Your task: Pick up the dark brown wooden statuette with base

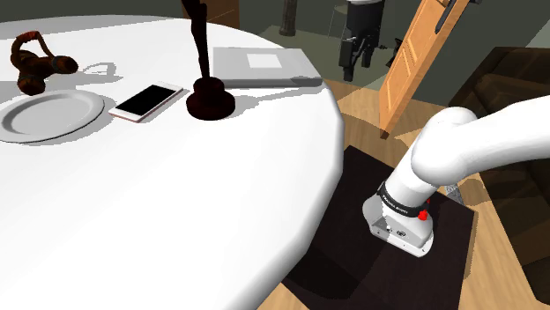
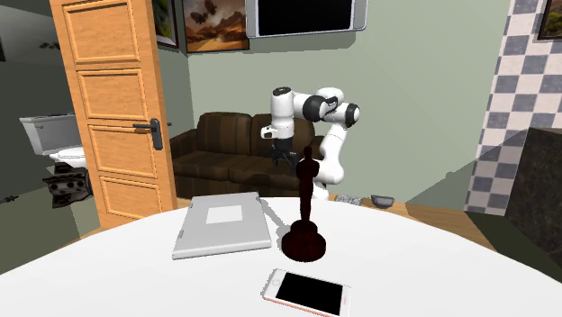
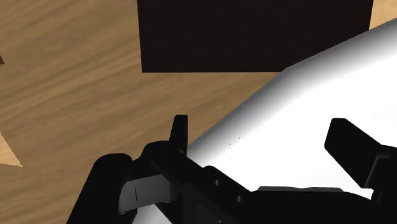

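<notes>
Shoulder view. The dark brown statuette of a standing figure on a round base point(image 1: 210, 95) stands upright on the white round counter point(image 1: 176, 202). It is between a pink-edged smartphone with a black screen point(image 1: 147, 101) and a closed grey laptop point(image 1: 262, 67). The picture's top edge cuts off its upper part. My black hand point(image 1: 353, 66) hangs beyond the counter's far rim, well apart from the statuette.

Second exterior view. Here the statuette point(image 2: 306, 209) shows whole, head to base. The laptop point(image 2: 222, 227) is just beside it and the smartphone point(image 2: 306, 292) lies nearer the camera. My hand point(image 2: 282, 160) points downward behind the figure, in front of a dark brown sofa point(image 2: 216, 149). An orange panelled door point(image 2: 113, 117) stands at this view's left.

Wrist view. The fingers of my hand point(image 3: 264, 133) stand apart with nothing between them. Beneath them lie a wooden plank floor point(image 3: 63, 83) and a white curved surface point(image 3: 305, 95). I cannot tell whether that surface is the counter.
</notes>
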{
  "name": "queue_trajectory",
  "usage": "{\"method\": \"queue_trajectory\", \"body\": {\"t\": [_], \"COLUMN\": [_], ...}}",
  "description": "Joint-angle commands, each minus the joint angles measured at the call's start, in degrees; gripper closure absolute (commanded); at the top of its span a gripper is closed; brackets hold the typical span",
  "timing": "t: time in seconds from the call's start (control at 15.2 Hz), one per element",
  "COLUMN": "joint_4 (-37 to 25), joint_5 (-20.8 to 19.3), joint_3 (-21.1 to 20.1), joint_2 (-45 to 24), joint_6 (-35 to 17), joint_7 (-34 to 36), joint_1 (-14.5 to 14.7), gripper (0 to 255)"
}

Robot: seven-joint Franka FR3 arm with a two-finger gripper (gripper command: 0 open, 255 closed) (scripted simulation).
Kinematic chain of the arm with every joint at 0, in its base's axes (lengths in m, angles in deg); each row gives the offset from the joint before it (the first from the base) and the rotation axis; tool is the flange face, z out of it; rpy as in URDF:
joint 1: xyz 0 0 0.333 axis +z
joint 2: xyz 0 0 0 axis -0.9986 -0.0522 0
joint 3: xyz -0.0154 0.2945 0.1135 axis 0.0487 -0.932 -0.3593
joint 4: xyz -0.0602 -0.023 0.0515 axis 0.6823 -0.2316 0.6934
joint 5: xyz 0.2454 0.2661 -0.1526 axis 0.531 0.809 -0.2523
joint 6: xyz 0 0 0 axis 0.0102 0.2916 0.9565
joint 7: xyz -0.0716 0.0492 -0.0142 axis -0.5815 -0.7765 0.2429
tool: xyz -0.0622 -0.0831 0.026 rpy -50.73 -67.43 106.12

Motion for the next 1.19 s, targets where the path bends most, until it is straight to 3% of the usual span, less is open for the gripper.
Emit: {"method": "queue_trajectory", "body": {"t": [0.0,0.59,1.12], "joint_4": [0.0,-11.8,-25.0], "joint_5": [0.0,2.1,-0.2], "joint_3": [0.0,-8.0,-15.2], "joint_2": [0.0,-10.5,-20.7], "joint_6": [0.0,-6.0,-8.8], "joint_7": [0.0,7.2,14.0], "joint_1": [0.0,2.3,3.1], "gripper": [0,0,0]}}
